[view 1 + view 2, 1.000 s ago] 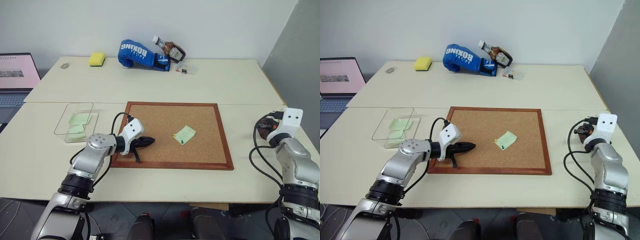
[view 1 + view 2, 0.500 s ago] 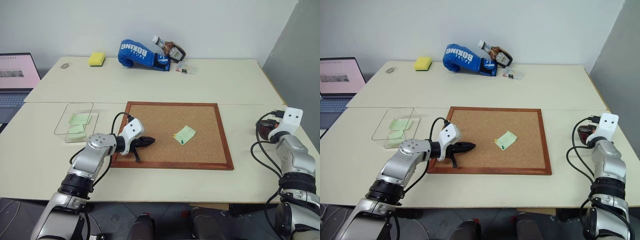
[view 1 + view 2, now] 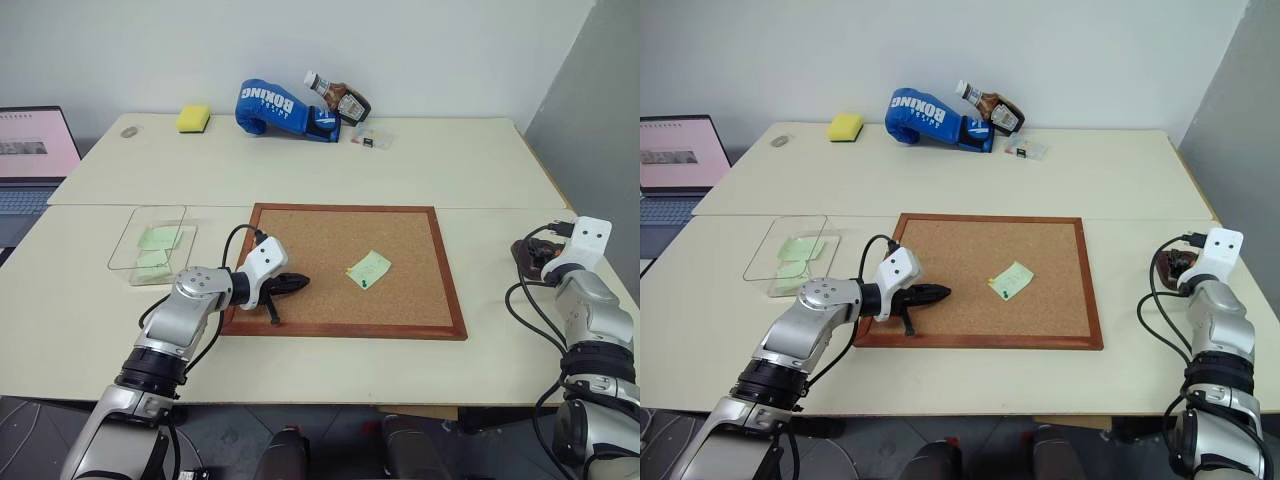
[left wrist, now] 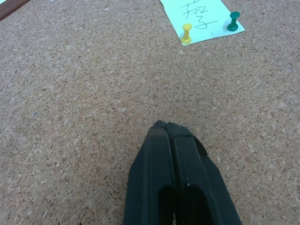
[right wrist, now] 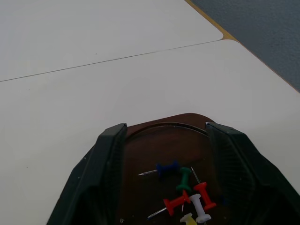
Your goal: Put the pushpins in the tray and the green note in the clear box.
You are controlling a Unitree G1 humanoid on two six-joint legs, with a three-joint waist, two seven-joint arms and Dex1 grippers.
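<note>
The green note (image 3: 370, 269) lies on the corkboard (image 3: 300, 230), held by a yellow pushpin (image 4: 186, 33) and a green pushpin (image 4: 232, 22). My left gripper (image 3: 297, 283) is shut and empty, hovering low over the cork a short way left of the note. At the table's right edge sits the dark brown tray (image 3: 527, 256). My right gripper (image 5: 165, 125) stands open right over it, one finger on each side of its bowl, holding nothing. Several coloured pushpins (image 5: 185, 187) lie in the tray (image 5: 140, 145). The clear box (image 3: 150, 243), left of the corkboard, holds green notes.
Along the table's far edge are a blue boxing glove (image 3: 275, 107), a sauce bottle (image 3: 338, 98), a yellow sponge (image 3: 194, 118) and a small clear case (image 3: 370, 137). A laptop (image 3: 30, 160) stands off the left side. Black cables loop beside my right wrist.
My right hand has shifted slightly to the right, over the tray. The left arm, the note and the box have not moved.
</note>
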